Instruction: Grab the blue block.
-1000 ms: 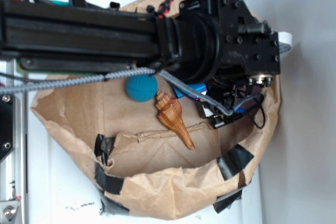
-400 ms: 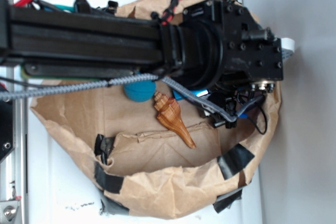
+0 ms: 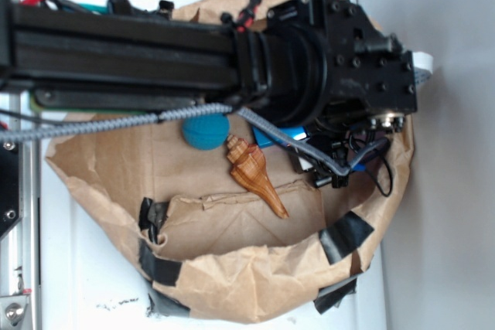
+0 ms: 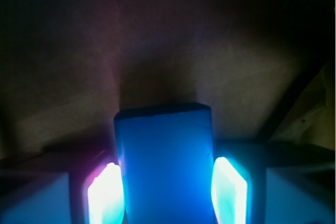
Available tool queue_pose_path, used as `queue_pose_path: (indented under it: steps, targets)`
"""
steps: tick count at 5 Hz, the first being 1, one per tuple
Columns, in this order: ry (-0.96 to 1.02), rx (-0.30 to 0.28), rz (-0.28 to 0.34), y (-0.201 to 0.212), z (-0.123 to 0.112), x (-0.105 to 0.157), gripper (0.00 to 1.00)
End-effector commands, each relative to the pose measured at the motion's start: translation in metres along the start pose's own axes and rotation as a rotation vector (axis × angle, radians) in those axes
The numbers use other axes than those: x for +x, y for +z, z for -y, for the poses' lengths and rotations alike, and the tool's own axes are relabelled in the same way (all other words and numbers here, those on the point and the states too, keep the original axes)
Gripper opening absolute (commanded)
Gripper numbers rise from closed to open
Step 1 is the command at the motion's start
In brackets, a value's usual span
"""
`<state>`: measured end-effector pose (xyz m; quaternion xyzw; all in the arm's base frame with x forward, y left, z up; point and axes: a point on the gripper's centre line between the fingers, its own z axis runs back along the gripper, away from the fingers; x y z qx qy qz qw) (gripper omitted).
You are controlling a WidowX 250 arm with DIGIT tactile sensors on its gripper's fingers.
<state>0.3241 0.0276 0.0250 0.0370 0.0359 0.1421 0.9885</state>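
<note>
Gripper (image 4: 167,192) flanks smooth rectangular blue block (image 4: 165,166) (crumpled paper beneath).

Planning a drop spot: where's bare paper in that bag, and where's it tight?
Free: the brown paper left of the teal ball, toward the bag's left wall, and the stretch below the wooden shell down to the taped rim. Crowded: upper right, where the gripper straddles the blue block beside ball and shell.
</note>
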Motion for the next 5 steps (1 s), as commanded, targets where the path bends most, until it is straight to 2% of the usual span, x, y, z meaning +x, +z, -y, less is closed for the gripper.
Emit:
queue_pose_path:
  steps: [1, 3, 4, 5]
  targets:
    - [-0.062, -0.129, 0.092, 0.063, -0.019, -0.027, 0.0]
    - [-0.029, 0.018, 0.122, 0.094, -0.013, -0.052, 0.0]
    - [-0.045, 0.046, 0.127, 0.092, -0.011, -0.055, 0.0]
    - [-0.027, 0.224, 0.209, 0.088, -0.001, -0.058, 0.08]
